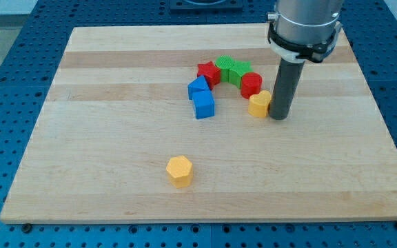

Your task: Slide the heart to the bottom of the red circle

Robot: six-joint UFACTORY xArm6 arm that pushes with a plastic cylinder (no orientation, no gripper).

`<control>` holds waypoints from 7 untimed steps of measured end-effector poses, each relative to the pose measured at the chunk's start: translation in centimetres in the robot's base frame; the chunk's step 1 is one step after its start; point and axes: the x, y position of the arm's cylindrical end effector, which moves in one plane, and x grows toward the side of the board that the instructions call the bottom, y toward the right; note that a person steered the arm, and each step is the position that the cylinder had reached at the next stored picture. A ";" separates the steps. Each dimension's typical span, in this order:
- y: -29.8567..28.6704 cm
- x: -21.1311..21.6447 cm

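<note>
A yellow heart lies on the wooden board, just below and touching the red circle. My tip rests on the board right beside the heart's right side, touching or nearly touching it. The rod rises from there to the arm's grey body at the view's top right.
A red star and two green blocks form an arc with the red circle. Two blue blocks sit left of the heart. A yellow hexagon lies alone toward the view's bottom.
</note>
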 end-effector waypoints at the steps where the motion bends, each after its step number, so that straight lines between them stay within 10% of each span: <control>1: 0.0 0.0; 7: -2.8 -0.1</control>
